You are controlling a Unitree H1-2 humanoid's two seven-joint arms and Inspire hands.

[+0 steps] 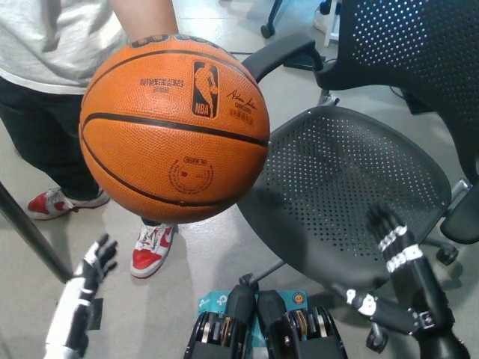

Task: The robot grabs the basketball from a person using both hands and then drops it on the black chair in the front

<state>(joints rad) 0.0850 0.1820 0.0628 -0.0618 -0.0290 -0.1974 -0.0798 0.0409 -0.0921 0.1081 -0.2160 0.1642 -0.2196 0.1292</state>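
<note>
An orange basketball (174,129) fills the upper left of the head view, held out from above by a person's arm (146,15). My white left hand (96,263) is low at the lower left, below the ball and apart from it, fingers spread and empty. My black right hand (391,233) rises at the lower right over the chair seat, also empty with fingers apart. The black mesh chair (352,179) stands to the right of the ball, its seat bare, its backrest (419,60) at the top right.
The person stands at the upper left in a grey shirt, dark trousers and red-and-white shoes (152,248). A dark pole (30,232) slants at the left edge. A chair armrest (281,52) lies just right of the ball. Chair casters show at the right.
</note>
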